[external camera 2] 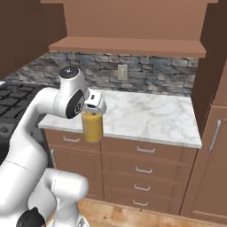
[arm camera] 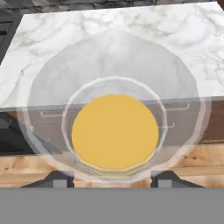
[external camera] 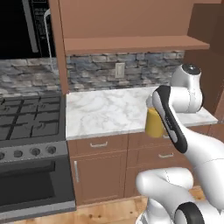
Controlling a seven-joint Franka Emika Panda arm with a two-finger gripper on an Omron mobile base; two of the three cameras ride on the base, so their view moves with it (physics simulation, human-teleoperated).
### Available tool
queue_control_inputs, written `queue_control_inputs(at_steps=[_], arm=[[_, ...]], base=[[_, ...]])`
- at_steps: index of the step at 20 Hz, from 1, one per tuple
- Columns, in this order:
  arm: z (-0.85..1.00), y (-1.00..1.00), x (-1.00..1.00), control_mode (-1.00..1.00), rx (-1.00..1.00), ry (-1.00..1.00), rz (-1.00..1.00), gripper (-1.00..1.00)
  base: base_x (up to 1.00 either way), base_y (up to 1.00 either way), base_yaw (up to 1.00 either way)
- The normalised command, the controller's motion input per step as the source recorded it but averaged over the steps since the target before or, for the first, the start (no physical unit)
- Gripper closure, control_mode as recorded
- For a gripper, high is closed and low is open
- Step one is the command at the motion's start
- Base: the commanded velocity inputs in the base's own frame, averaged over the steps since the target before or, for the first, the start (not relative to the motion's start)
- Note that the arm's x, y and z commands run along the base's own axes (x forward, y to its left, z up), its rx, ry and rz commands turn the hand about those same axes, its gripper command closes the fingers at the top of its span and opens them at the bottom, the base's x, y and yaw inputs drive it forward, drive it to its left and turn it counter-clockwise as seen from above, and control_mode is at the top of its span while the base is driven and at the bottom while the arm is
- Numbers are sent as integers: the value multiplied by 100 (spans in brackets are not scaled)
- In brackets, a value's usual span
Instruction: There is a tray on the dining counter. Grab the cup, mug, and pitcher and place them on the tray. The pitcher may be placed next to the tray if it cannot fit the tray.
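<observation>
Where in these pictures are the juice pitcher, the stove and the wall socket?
pitcher [external camera 2: 93, 126]: right base view, on its juice-filled body.
stove [external camera: 26, 120]: left base view, on its black burner grates.
wall socket [external camera: 119, 69]: left base view, on its plate.

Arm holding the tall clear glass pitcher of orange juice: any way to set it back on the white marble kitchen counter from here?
Probably yes. The gripper holds the tall clear glass pitcher of orange juice just off the front edge of the white marble kitchen counter, and the stretch of marble beside it looks bare.

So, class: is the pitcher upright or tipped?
Upright. The pitcher hangs vertically in the end effector beside the counter edge, its juice surface level.
</observation>
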Motion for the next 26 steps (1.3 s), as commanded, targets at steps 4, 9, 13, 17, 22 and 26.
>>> queue_control_inputs(at_steps=[4,9,13,17,22,26], arm=[[0,0,0,100,0,0,0,100],[0,0,0,100,0,0,0,100],[0,0,0,100,0,0,0,100],[0,0,0,100,0,0,0,100],[0,0,0,100,0,0,0,100],[0,0,0,100,0,0,0,100]], base=[[-100,0,34],[-95,11,59],[-79,50,76],[-98,96,66],[-88,100,67],[-69,100,66]])
